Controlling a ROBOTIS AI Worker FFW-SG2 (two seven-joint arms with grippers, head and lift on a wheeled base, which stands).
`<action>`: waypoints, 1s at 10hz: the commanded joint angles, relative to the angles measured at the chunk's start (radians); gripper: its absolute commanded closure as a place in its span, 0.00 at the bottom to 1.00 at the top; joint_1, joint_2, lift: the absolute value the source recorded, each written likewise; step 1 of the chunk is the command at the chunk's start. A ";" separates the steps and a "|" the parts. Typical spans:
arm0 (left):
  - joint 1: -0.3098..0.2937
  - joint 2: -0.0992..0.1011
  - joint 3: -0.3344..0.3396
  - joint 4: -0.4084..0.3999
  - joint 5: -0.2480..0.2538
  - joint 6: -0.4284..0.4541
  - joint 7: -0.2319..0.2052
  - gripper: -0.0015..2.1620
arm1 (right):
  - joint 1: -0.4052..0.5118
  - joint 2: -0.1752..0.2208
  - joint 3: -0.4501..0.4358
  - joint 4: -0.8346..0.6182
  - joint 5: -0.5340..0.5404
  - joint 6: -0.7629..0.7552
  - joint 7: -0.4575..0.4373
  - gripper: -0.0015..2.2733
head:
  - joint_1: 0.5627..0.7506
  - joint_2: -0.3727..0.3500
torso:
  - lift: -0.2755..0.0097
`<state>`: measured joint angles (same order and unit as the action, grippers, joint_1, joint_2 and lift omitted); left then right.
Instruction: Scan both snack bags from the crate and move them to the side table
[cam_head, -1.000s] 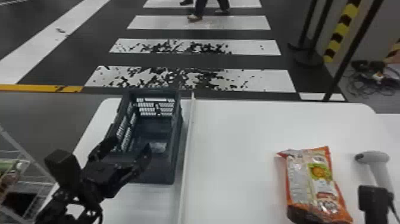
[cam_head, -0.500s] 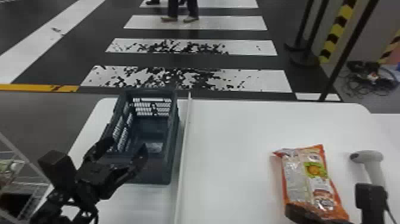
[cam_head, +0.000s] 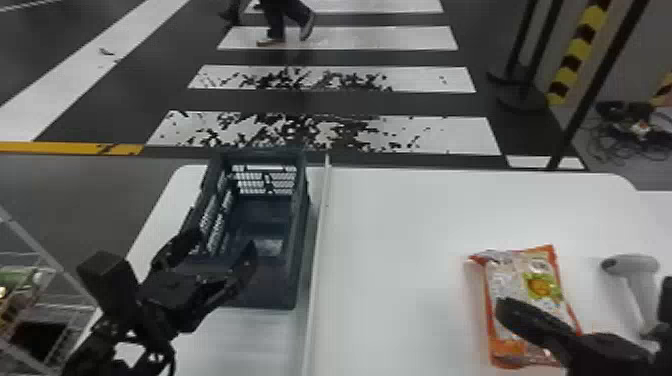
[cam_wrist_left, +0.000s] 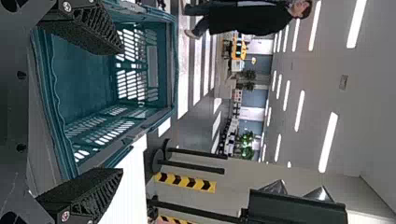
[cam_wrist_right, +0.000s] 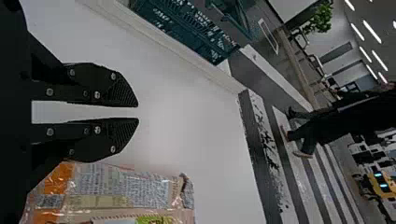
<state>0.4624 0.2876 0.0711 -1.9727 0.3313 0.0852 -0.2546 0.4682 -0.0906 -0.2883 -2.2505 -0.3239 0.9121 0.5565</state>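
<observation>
In the head view my left gripper (cam_head: 222, 245) is over the near part of the dark crate (cam_head: 297, 280), open and empty. The left wrist view shows the same gripper (cam_wrist_left: 122, 111) wide apart in front of the crate (cam_wrist_left: 170, 60). An orange and silver snack bag (cam_head: 510, 280) lies flat on the white table, right of the thin divider. Overlapping the bag's near half is my right gripper (cam_head: 535, 320). In the right wrist view this gripper (cam_wrist_right: 138, 113) is slightly open beside the bag (cam_wrist_right: 121, 189), a narrow gap with nothing held.
A pale handheld scanner (cam_head: 630, 265) stands right of the bag. The raised divider (cam_head: 318, 250) runs between the crate and the right part of the white table (cam_head: 400, 260). At the far left is a wire rack (cam_head: 55, 310) with goods.
My right gripper has risen higher above the table. The head view has shifted slightly. The left gripper, crate and bag have stayed in place.
</observation>
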 joint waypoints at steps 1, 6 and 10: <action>0.001 0.004 0.001 -0.003 0.002 0.000 0.000 0.05 | -0.036 0.000 -0.049 -0.001 -0.003 0.005 -0.018 0.07 | 0.70 0.59 | 0.62; -0.001 0.012 -0.001 -0.014 0.002 0.000 0.000 0.05 | -0.141 -0.060 -0.129 0.197 0.097 -0.100 -0.156 0.05 | 0.70 0.36 | 0.62; 0.001 0.013 0.001 -0.012 0.002 0.003 0.000 0.05 | -0.284 -0.164 -0.118 0.474 0.183 -0.192 -0.202 0.05 | 0.70 0.22 | 0.62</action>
<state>0.4627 0.3007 0.0712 -1.9864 0.3329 0.0871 -0.2546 0.2063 -0.2347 -0.4104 -1.8207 -0.1433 0.7302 0.3539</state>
